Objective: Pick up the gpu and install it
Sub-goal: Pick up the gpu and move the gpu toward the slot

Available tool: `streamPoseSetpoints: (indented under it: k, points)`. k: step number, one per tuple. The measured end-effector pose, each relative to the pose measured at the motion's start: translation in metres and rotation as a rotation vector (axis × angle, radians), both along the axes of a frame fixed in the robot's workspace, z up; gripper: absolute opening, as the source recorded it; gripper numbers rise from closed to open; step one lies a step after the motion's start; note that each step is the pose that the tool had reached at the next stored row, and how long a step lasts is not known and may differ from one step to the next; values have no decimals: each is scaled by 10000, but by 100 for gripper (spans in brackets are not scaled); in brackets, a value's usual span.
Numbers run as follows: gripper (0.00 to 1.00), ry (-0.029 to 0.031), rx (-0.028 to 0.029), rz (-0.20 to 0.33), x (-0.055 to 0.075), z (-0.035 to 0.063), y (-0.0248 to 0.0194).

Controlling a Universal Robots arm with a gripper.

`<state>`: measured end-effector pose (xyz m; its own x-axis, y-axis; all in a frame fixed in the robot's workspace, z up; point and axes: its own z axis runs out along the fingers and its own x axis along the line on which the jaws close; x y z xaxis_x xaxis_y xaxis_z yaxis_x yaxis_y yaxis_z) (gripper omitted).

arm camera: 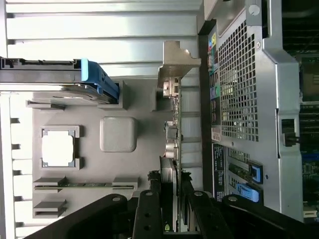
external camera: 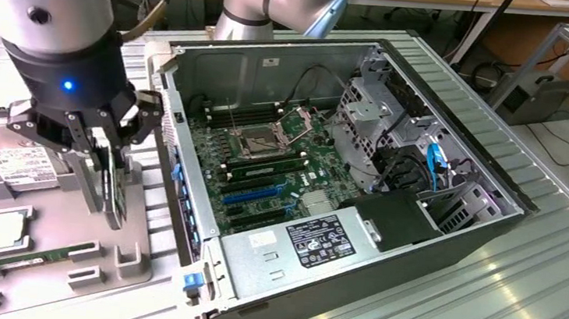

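The gpu is a thin dark card standing on edge over the grey parts tray, at the exterior view's left of the open computer case. My gripper comes down on it from above, its fingers shut on the card's two faces. In the wrist view the gpu appears edge-on, with its silver end bracket at the far end. My gripper clamps the near end between the black fingers. I cannot tell whether the card's lower edge still touches the tray.
The case lies open with the green motherboard and its slots exposed. Its perforated rear wall is close beside the card. On the tray are a hard drive, a square chip and a green RAM stick.
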<state>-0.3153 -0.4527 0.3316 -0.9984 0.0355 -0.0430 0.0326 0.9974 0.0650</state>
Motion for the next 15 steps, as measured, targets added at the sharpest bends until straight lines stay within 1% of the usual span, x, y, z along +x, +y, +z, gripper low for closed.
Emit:
streamPoseSetpoints:
  k: [4, 5, 10, 14, 15]
  points:
    - [26, 11, 0, 1, 4, 199, -3]
    - [26, 12, 0, 2, 6, 234, -4]
    - [26, 37, 0, 11, 41, 493, -14]
    - [26, 82, 5, 24, 124, 693, -36]
    - [26, 104, 9, 29, 163, 769, -45]
